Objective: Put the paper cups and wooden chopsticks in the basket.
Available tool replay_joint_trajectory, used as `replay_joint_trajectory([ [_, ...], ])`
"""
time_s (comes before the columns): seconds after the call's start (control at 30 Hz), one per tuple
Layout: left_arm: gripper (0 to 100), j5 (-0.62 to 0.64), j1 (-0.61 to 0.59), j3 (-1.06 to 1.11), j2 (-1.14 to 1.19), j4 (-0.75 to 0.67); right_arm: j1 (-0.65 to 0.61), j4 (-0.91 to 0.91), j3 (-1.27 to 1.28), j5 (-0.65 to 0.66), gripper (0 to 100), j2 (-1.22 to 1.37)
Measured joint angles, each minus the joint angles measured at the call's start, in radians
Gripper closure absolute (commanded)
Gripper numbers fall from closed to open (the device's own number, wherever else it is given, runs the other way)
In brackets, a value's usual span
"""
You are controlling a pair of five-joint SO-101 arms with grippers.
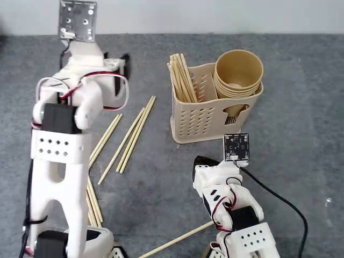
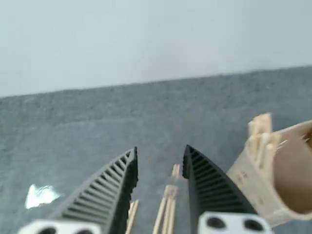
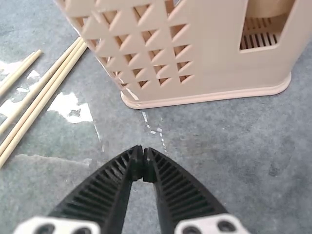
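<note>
At the near edge: a lone chopstick (image 1: 177, 239) lay slantwise on the grey worktop (image 1: 301, 134), one end reaching the right arm and the other pointing toward the left arm's base.
Near bundle (image 1: 92, 203): a few chopsticks lay close together beside the left arm's foot, partly hidden by the arm.
Cable (image 1: 290, 209): black, it curved away from the right arm across the worktop.
Right hand (image 3: 142, 151): its jaws were pressed together with nothing between them. It sat low over bare worktop, just short of the basket's near wall. Whether it touched the surface could not be told.
Loose chopsticks (image 1: 133, 134): about three lay side by side on a slant, between the left arm and the basket and touching neither.
Pair (image 1: 106, 137): two more chopsticks lay on the same slant, closer to the left arm, with their near ends at its edge.
Basket (image 1: 200, 121): beige with pierced walls, it stood upright on the worktop beyond the right hand and had two compartments.
Stowed chopsticks (image 1: 181, 75): a bundle stood tilted in the compartment nearer the left arm, its tips above the rim.
Cups (image 1: 239, 72): a nested stack stood mouth up in the other compartment, rising above the rim.
Left hand (image 2: 161, 147): its jaws were apart and empty. It was held above the worktop at the far left, apart from the basket. Chopsticks lay on the worktop below the gap.
</note>
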Motion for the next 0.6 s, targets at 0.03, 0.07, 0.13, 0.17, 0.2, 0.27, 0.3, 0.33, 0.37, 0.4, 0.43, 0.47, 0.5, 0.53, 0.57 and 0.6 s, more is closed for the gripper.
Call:
replay_joint_trajectory([
  [0.03, 85, -0.017, -0.011, 0.0, 0.006, 0.017, 0.0, 0.0, 0.0, 0.0, 98.8, 0.0],
  [0.07, 85, -0.038, -0.021, 0.0, 0.017, 0.032, 0.0, 0.0, 0.0, 0.0, 98.8, 0.0],
  [0.13, 85, -0.089, -0.035, 0.0, 0.058, 0.071, 0.0, 0.0, 0.0, 0.0, 98.8, 0.0],
  [0.17, 85, -0.118, -0.041, 0.0, 0.087, 0.094, 0.0, 0.0, 0.0, 0.0, 98.8, 0.0],
  [0.2, 85, -0.15, -0.044, 0.0, 0.123, 0.112, 0.0, 0.0, 0.0, 0.0, 98.8, 0.0],
  [0.27, 85, -0.212, -0.055, 0.0, 0.192, 0.133, 0.0, 0.0, 0.0, 0.0, 98.8, 0.0],
  [0.3, 85, -0.238, -0.063, 0.0, 0.227, 0.138, 0.0, 0.0, 0.0, 0.0, 98.8, 0.0],
  [0.33, 85, -0.258, -0.071, 0.0, 0.259, 0.14, 0.0, 0.0, 0.0, 0.0, 98.8, 0.0],
  [0.37, 85, -0.279, -0.078, 0.0, 0.285, 0.14, 0.0, 0.0, 0.0, 0.0, 98.8, 0.0],
  [0.4, 85, -0.304, -0.084, 0.0, 0.311, 0.14, 0.0, 0.0, 0.0, 0.0, 98.8, 0.0],
  [0.43, 85, -0.328, -0.087, 0.0, 0.339, 0.143, 0.0, 0.0, 0.0, 0.0, 98.8, 0.0],
  [0.47, 85, -0.359, -0.092, 0.0, 0.364, 0.147, 0.0, 0.0, 0.0, 0.0, 98.8, 0.0],
  [0.5, 85, -0.385, -0.094, 0.0, 0.39, 0.153, 0.0, 0.0, 0.0, 0.0, 98.8, 0.0],
  [0.53, 85, -0.407, -0.095, 0.0, 0.416, 0.158, 0.0, 0.0, 0.0, 0.0, 98.8, 0.0],
  [0.57, 85, -0.423, -0.095, 0.0, 0.44, 0.161, 0.0, 0.0, 0.0, 0.0, 98.8, 0.0],
  [0.6, 85, -0.436, -0.095, 0.0, 0.463, 0.163, 0.0, 0.0, 0.0, 0.0, 98.8, 0.0],
])
